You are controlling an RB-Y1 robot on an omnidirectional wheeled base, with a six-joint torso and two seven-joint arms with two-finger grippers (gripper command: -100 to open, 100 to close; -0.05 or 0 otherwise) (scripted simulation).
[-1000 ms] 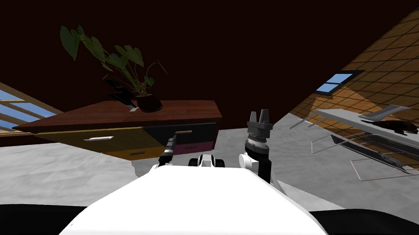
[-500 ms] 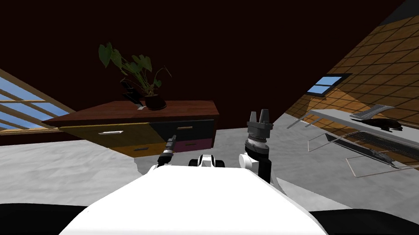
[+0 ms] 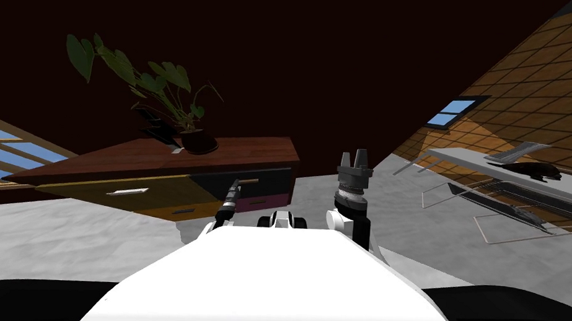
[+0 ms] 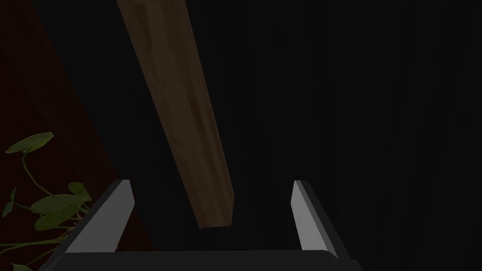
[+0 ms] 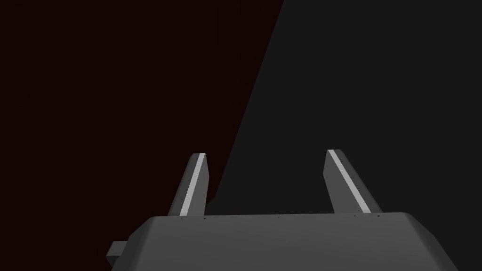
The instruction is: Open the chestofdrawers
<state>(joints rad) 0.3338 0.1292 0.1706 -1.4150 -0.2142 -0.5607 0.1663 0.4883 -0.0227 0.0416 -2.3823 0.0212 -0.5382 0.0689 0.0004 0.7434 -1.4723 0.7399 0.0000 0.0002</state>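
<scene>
The left tool [image 4: 212,183], fingers spread and empty, faces a brown wooden bar handle [image 4: 183,117] on the reddish-brown wooden chest of drawers [image 3: 229,152]; the right tool [image 3: 357,155] is likewise spread, empty.

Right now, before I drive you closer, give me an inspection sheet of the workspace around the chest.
Surface: dark reddish-brown wooden top of the chest, carrying one plant.
Job's things: chest of drawers with yellow, orange, black and magenta fronts; all drawers look shut.
Clutter: green leafy plant in a dark pot.
Grippers: left gripper open, aimed at the fronts, empty; right gripper open, raised, empty.
Cables: nothing seen.
Surroundings: grey floor; light grey table on my right; window on my left.
</scene>
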